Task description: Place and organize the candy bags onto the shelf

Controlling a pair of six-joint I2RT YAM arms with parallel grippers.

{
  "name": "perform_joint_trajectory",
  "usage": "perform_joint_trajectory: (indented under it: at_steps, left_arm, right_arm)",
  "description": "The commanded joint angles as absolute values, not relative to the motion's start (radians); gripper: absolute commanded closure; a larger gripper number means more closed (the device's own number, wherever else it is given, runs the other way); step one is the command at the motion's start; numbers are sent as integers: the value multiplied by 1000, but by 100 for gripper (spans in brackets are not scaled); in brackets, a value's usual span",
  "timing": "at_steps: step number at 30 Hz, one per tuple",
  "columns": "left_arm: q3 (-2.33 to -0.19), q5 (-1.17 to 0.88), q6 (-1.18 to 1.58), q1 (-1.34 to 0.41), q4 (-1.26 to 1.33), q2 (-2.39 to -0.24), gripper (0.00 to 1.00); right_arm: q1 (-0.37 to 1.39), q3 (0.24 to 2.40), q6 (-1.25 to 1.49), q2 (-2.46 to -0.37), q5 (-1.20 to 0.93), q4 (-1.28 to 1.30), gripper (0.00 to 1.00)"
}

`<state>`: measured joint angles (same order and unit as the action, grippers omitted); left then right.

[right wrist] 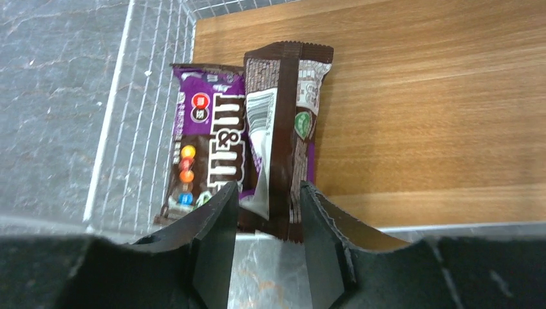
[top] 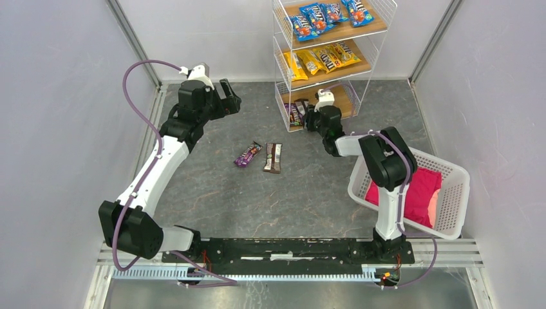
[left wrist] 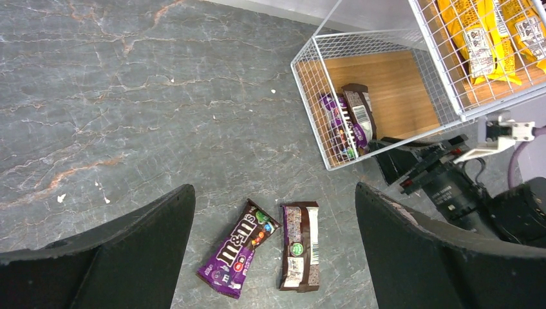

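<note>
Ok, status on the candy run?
Left gripper: jaws open, empty. Right gripper: jaws partly open around brown bag at shelf bottom tier. Purple bag, second brown bag loose on table. Nothing blocking.

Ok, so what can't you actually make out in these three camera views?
Right wrist view: whether the right end effector pinches or merely flanks the brown packet.
Top view: the bottom tier of the shelf, partly covered by the right arm.
Left wrist view: the yellow packets, cut off by the top edge.
Top view: the pink cloth, partly behind the right arm.
</note>
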<state>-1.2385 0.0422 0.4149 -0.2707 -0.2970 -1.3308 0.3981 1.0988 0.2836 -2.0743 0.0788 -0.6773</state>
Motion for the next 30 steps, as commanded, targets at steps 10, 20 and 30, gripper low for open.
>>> perform_joint_trajectory:
  at_steps: [10, 20, 30]
  left_arm:
    - [-1255, 66, 373, -275, -261, -1293, 0]
    - [-1249, 98, 358, -276, -258, -1270, 0]
    - [-1255, 75, 364, -276, -263, -1304, 0]
  right_arm:
    - [467, 751, 229, -1596, 43, -337, 38]
    - [778, 704, 447, -1502, 125, -209, 12]
    - [867, 994, 496, -1724, 308, -36, 7]
